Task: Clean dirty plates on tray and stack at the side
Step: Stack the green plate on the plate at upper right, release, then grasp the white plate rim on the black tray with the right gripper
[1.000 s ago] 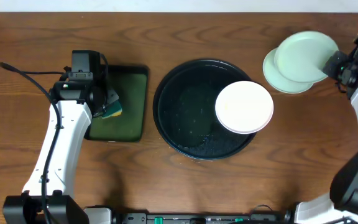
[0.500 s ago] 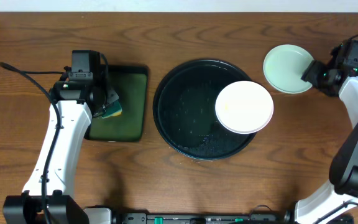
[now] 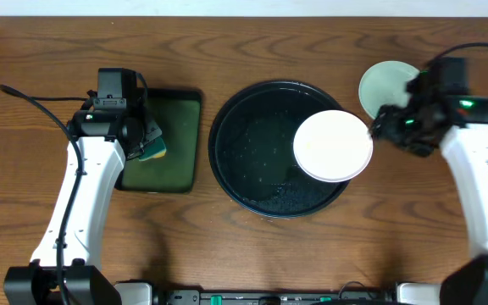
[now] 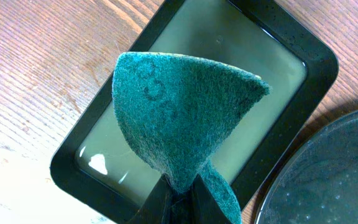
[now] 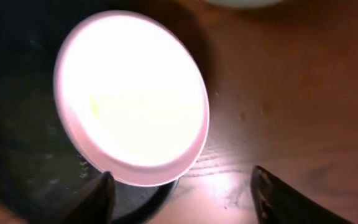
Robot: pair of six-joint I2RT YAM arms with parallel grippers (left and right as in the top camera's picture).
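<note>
Swung in from the mint plates (image 3: 385,80) at 1 o'clock, the right gripper (image 3: 381,125) now hangs with jaws apart just beside the white plate (image 3: 332,146). That plate rests across the black tray (image 3: 248,140) rim at 3 o'clock. At 9 o'clock, over a green tray (image 3: 179,140), the left gripper (image 4: 179,200) is clamped on a sponge (image 4: 179,118).

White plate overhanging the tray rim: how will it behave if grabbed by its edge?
Probably rigid: the white plate keeps its shape while overhanging the tray rim. Perched partly on that rim, it may rock or slide when nudged. Tray looks wet, so possibly slippery.
</note>
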